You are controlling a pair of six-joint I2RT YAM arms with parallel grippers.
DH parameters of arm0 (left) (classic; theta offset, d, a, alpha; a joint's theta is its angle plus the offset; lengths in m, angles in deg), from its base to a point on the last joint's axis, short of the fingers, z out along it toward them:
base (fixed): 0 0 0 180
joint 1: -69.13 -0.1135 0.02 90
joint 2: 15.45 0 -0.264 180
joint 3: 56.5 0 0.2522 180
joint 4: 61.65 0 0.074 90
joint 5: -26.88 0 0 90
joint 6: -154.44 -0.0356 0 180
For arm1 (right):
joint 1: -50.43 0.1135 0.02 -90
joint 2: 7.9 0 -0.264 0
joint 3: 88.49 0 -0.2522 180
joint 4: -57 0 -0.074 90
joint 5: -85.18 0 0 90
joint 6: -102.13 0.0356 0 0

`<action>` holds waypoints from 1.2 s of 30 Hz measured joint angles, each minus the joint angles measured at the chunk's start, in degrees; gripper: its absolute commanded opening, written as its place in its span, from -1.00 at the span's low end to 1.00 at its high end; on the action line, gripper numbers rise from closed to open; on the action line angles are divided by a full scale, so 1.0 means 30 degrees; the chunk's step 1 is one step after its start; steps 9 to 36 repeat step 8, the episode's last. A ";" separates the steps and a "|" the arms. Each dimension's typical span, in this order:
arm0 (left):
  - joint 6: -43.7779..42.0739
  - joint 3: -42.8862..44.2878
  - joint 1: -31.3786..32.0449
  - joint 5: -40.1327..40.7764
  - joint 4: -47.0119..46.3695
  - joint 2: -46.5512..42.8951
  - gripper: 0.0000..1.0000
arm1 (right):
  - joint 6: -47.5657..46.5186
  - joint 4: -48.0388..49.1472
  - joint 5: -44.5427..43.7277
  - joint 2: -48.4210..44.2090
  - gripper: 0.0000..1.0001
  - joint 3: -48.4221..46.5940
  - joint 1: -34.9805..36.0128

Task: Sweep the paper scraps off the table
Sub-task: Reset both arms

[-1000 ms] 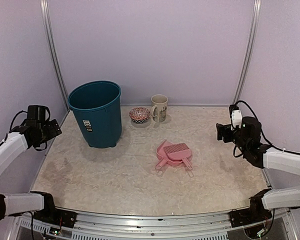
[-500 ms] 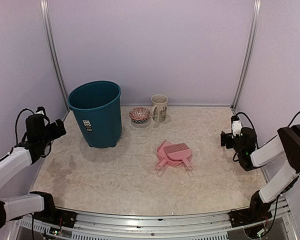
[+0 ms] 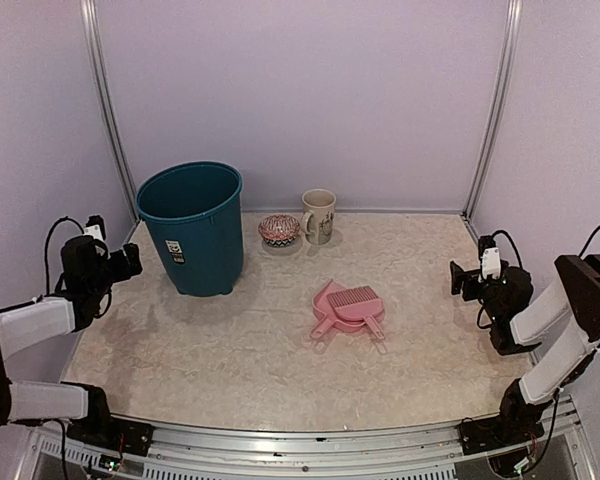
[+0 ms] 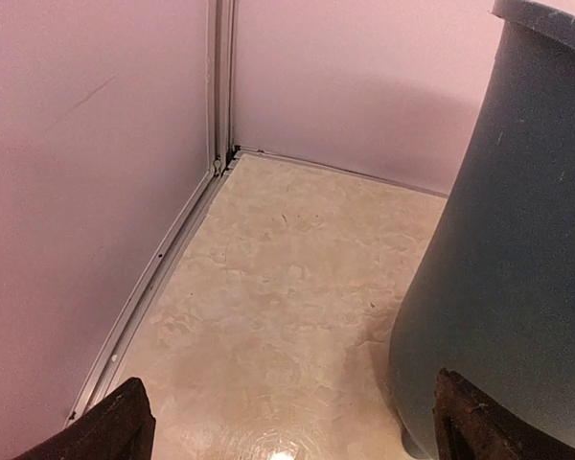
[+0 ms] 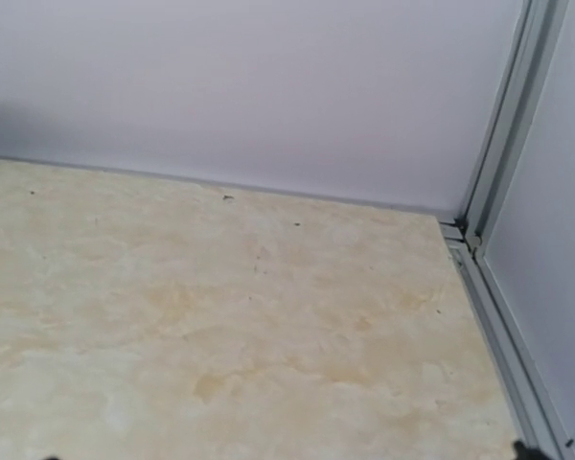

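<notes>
**Overhead:** No paper scraps show anywhere on the beige stone-patterned table (image 3: pixel 230 350). The pink plastic dustpan and brush (image 3: pixel 348 310) lie mid-table, right of the tall teal plastic bin (image 3: pixel 192 230), whose inside is hidden. The left gripper (image 3: pixel 130 263) and right gripper (image 3: pixel 460 279) hang at opposite edges, well clear. The sweep looks finished or unstarted, so any next move calls for locating scraps first.

**Left wrist:** Dark fingertips (image 4: pixel 125 422) stand wide apart and hold nothing, a spread the overhead view cannot resolve.

**Right wrist:** Only fingertip specks (image 5: pixel 522 448) show in the lower corners, likewise wide.
</notes>
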 measured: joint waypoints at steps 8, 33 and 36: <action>-0.0984 -0.0947 0.0007 -0.1035 -0.4313 0.2149 0.98 | 0.0044 0.0291 0.0262 0.0000 1.00 0.0000 0.0000; -0.0984 -0.0947 0.0007 -0.1035 -0.4313 0.2149 0.98 | 0.0044 0.0291 0.0262 0.0000 1.00 0.0000 0.0000; -0.0984 -0.0947 0.0007 -0.1035 -0.4313 0.2149 0.98 | 0.0044 0.0291 0.0262 0.0000 1.00 0.0000 0.0000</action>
